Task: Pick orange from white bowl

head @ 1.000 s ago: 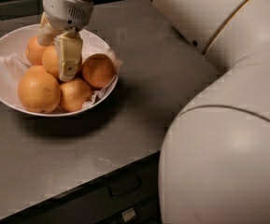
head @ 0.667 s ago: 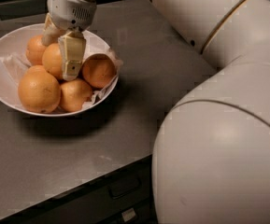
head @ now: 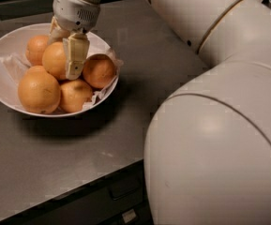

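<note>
Down in the white bowl (head: 0,45), which sits at the left of the grey counter (head: 74,158), the orange (head: 52,62) lies in the middle of the heap, resting on its neighbours and raised a little above them. It is close to round, so no long axis can be picked out, and no stem end shows to say which way it points. The gripper (head: 62,55) hangs over the bowl from above, and its fingers (head: 75,55) stand apart wider than this fruit and are closing on it: the near one lies flat against the right flank, its tip pointing down between the orange and the fruit to the right (head: 99,71), while the far one shows only at the upper left edge. Crinkled paper (head: 12,64) lines the bowl under the fruit. The white arm (head: 210,27) crosses the right of the view.
</note>
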Robot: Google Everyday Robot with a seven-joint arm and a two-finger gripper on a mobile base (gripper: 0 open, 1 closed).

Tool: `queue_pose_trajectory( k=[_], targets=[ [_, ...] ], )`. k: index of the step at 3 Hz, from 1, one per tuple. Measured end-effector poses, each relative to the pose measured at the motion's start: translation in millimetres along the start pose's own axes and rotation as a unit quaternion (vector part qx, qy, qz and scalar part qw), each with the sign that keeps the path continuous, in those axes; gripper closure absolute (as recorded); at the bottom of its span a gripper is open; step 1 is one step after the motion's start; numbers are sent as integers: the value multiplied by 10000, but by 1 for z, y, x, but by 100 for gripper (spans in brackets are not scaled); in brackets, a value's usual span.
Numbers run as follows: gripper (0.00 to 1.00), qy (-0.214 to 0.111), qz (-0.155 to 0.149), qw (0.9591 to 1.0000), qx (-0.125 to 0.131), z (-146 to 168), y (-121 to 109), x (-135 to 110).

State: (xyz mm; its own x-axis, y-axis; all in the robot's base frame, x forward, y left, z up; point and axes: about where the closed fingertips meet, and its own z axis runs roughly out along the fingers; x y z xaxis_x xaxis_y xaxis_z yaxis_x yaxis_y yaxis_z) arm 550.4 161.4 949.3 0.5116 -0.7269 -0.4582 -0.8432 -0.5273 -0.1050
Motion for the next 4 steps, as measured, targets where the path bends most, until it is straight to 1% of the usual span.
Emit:
queue_pose_trajectory(
  k=[1, 2, 3, 4],
  targets=[
    [39, 6, 33, 10000, -35, 2, -1, 1],
    [38, 6, 33, 10000, -35, 2, -1, 1],
    [57, 6, 33, 10000, -35, 2, -1, 1],
    [80, 6, 33, 10000, -34, 2, -1, 1]
  ],
)
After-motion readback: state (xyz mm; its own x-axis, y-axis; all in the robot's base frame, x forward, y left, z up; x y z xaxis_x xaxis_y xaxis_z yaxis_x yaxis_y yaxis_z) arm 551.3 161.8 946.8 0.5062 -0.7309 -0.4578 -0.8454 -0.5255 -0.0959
